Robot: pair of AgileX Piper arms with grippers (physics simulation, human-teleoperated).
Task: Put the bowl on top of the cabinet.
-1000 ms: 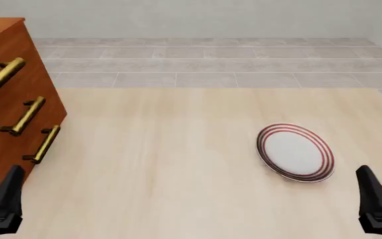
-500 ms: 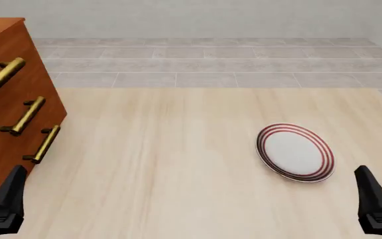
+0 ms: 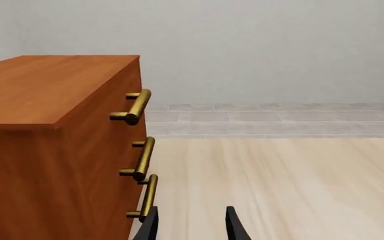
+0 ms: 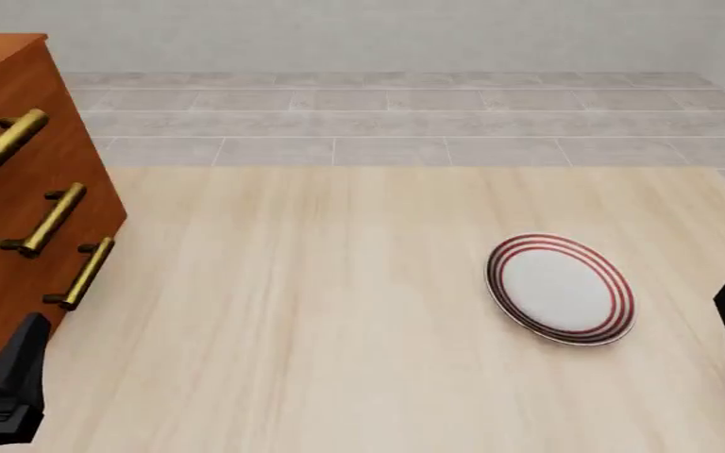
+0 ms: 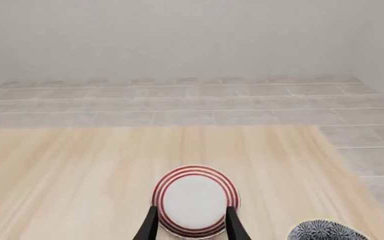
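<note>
The bowl [image 5: 324, 231] shows only in the right wrist view, as a sliver of dark floral pattern at the frame's edge, sitting on the counter [image 4: 337, 311] close to the red-ringed plate [image 4: 561, 288]. It is out of the front view, so its exact place near the counter's right edge is hard to fix.

The right claw [image 5: 191, 223] is empty, its two fingers moderately spread, and it points at the plate, not the bowl. The left claw [image 3: 190, 225] is likewise parted and empty, hovering low just beside the cabinet [image 4: 16, 208] and near its lowest brass handle [image 3: 146, 197].

Nothing has been grasped, so the task looks barely begun. The main risk is that the right claw, lined up on the plate, descends there and clips or grabs the wrong dish. A second risk is reaching for the bowl while it is almost out of view, so that a finger strikes the rim, tips the bowl or shoves it off the counter's edge. Later, the bowl must travel the whole width of the counter up to the cabinet's top [image 3: 52, 85], and a thin pinch on a deep rim may slip on the way.
</note>
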